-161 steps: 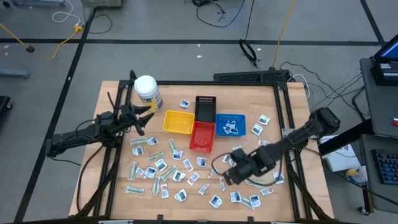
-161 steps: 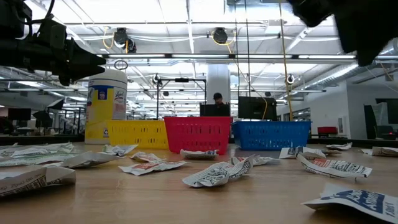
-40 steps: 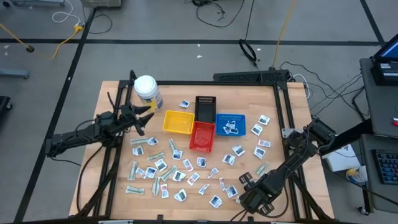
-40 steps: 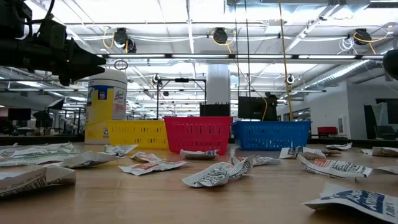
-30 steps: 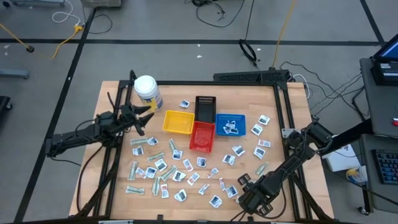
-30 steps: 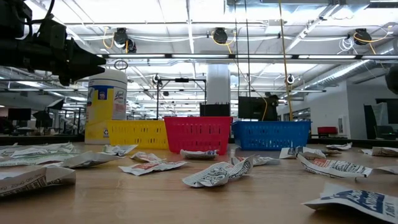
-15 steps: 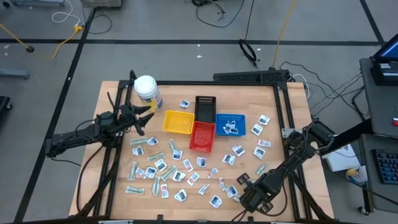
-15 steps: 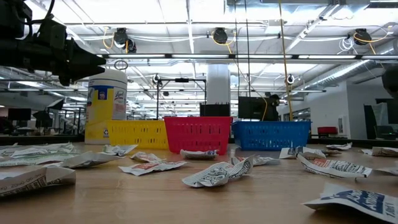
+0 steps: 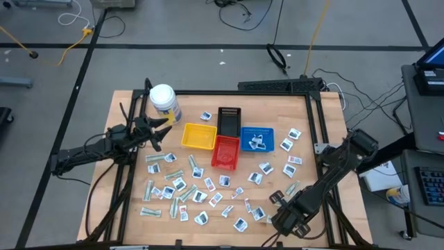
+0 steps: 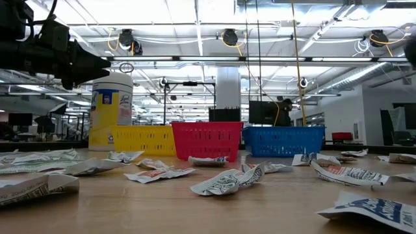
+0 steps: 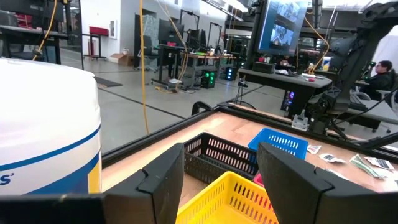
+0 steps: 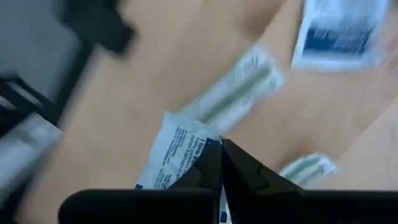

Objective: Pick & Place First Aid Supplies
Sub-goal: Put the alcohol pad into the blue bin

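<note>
Several first aid supplies, small white packets and green-grey wrappers [image 9: 182, 189], lie flat and scattered over the wooden table, also seen in the low view [image 10: 227, 181]. My right gripper [image 9: 276, 203] is near the table's near right corner, pointing steeply down, shut on a white packet with blue print [image 12: 176, 155]. My left gripper [image 9: 161, 133] waits level at the far left beside the white jar [image 9: 164, 102], its fingers open [image 11: 221, 180] and holding nothing. My right gripper pinches the white packet by one edge [image 12: 200, 148] between its two fingertips. The fingers come from above, slanting down. The packet sticks out past the fingertips and looks raised off the table, where a green-grey wrapper [image 12: 239, 87] lies.
Yellow [image 9: 199, 136], red [image 9: 225, 151], blue [image 9: 257, 139] and black [image 9: 229, 119] trays stand together at the table's far middle. The blue tray holds a few packets. A black frame [image 9: 316, 132] runs around the table.
My right gripper has come down over the near right corner of the table. The left arm has kept still.
</note>
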You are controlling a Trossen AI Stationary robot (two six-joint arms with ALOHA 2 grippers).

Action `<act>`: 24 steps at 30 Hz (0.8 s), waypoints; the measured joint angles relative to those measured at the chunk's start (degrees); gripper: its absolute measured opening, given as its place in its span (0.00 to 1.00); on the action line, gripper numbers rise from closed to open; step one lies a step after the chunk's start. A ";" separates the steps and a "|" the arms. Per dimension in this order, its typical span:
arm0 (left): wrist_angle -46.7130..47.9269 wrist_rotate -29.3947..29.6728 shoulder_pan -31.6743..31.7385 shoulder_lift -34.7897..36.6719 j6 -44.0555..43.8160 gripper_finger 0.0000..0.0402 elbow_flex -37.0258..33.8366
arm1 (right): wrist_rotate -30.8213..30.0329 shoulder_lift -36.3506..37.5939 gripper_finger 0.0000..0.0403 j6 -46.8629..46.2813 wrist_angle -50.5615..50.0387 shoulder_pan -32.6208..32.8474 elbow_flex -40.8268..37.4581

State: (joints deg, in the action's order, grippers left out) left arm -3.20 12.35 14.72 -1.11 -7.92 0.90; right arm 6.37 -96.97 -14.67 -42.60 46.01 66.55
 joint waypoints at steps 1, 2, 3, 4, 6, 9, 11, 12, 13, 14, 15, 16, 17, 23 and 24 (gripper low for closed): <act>0.00 0.01 -0.02 -0.01 0.01 0.52 0.01 | 0.11 0.95 0.00 -0.87 -0.83 -0.25 0.24; 0.00 -0.02 -0.01 0.00 0.02 0.52 0.01 | 0.15 1.91 0.00 -1.85 -1.51 -0.37 0.38; 0.00 -0.01 -0.02 0.00 0.02 0.52 0.00 | 0.06 3.12 0.00 -3.19 -2.23 -0.58 0.45; 0.00 0.00 0.00 0.01 0.01 0.52 0.01 | 0.09 4.23 0.00 -4.80 -3.09 -0.92 0.67; -0.02 -0.01 0.00 -0.01 0.02 0.52 0.01 | 0.06 6.39 0.00 -7.75 -3.07 -1.83 1.45; -0.01 0.00 0.00 -0.01 0.01 0.52 0.01 | 0.91 9.13 0.00 -10.73 -3.37 -3.18 1.54; 0.03 0.01 -0.02 0.00 0.02 0.52 0.01 | 2.74 10.84 0.00 -11.47 -4.14 -4.05 1.50; 0.04 -0.01 0.00 -0.01 0.02 0.52 0.01 | 3.29 11.64 0.00 -11.67 -3.87 -4.36 1.52; 0.00 -0.01 0.00 0.01 0.01 0.52 0.01 | 4.00 12.32 0.00 -11.68 -3.95 -4.66 1.56; 0.00 -0.01 0.00 0.01 0.02 0.52 0.01 | 4.41 12.94 0.00 -11.67 -4.38 -4.92 1.57; 0.00 -0.01 0.00 -0.01 0.02 0.52 0.01 | 4.38 13.42 0.00 -11.61 -4.84 -5.08 1.56; 0.00 -0.01 0.00 0.01 0.02 0.52 0.01 | 4.39 13.83 0.00 -11.35 -4.94 -5.18 1.54; 0.02 0.00 -0.02 0.01 0.01 0.52 0.01 | 4.35 14.12 0.00 -10.80 -4.92 -5.51 1.54; 0.02 -0.01 0.00 0.01 0.02 0.52 0.01 | 4.18 14.34 0.00 -6.82 -7.91 -12.03 1.54; 0.00 -0.01 0.00 -0.01 0.00 0.52 0.01 | 4.19 14.34 0.00 -5.87 -8.48 -13.72 1.54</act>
State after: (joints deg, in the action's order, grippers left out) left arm -3.20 12.34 14.72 -1.12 -7.92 0.91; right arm 10.57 -82.63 -20.54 -51.08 32.28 68.10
